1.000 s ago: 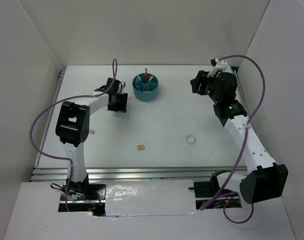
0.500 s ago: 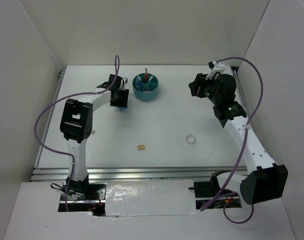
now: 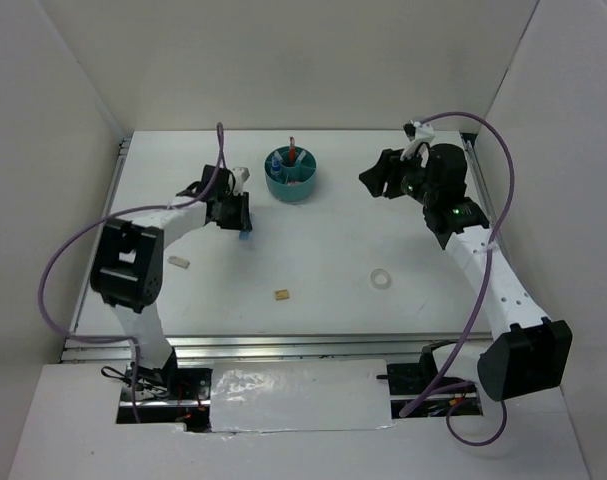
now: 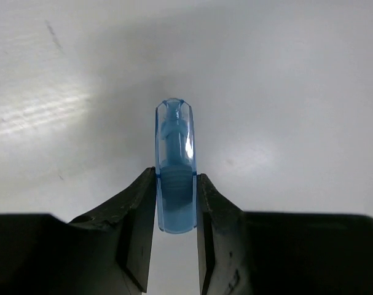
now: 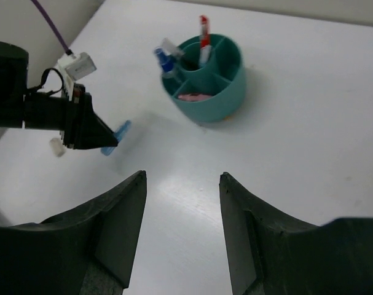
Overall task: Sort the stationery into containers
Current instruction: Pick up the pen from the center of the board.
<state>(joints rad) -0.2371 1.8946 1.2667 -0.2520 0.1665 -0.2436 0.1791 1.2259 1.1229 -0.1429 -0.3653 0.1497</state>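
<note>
Light blue see-through plastic tube sits pinched in the left claw (image 4: 176,176). The two dark fingers press its sides low down, and more than half of it sticks out past the fingertips toward the counter (image 3: 333,240). From the wrist view I cannot tell whether its far end is clear of the counter or touching it.

The step in hand looks like the carry to the right claw for a handover in front of the teal organiser (image 3: 293,192), which stands near the left claw, ahead of it and off to its right in the overhead view.

To do it well:
- Hold the squeeze as it is. The grip is narrow, so any loosening could let the piece swing or slide out.
- Raise the claw above the organiser's rim before moving sideways, otherwise the hanging end may catch the wall.
- A pink eraser (image 5: 189,96) already lies in one outer compartment.
- The pens (image 5: 203,37) stand tall in the cells on the far side of it, so meet the right claw on the side away from them.
- Wait until the right claw has gripped the tube's free end, and only then part the fingers.

The right claw (image 5: 181,181) is spread wide and holds nothing. It hangs on the organiser's other side, well apart from the left claw, and should come in to take the piece.

A clear tape ring (image 3: 382,279) and a tan block (image 3: 281,295) lie on the counter behind the left claw, toward the arm bases, not yet sorted.
</note>
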